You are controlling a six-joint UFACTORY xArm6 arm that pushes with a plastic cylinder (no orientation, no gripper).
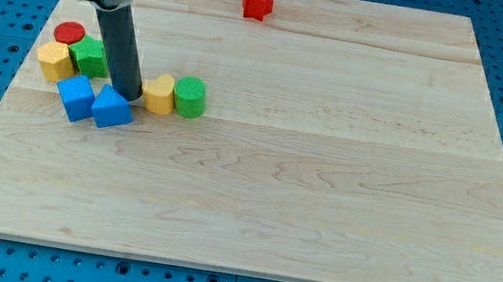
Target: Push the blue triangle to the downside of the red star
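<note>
Camera view: no jaws exist; my tip [127, 98] is pressed against the blue triangle [112, 109] at left, and the yellow block [159, 93] just beside may be dragged along.

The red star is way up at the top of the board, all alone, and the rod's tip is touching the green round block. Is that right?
Not quite. In the camera view my tip is beside the blue triangle, not touching the green round block. The red star does sit alone near the board's top edge.

One camera view is given. The whole wooden board [260, 153] is seen from above, obliquely, from its near edge.
</note>
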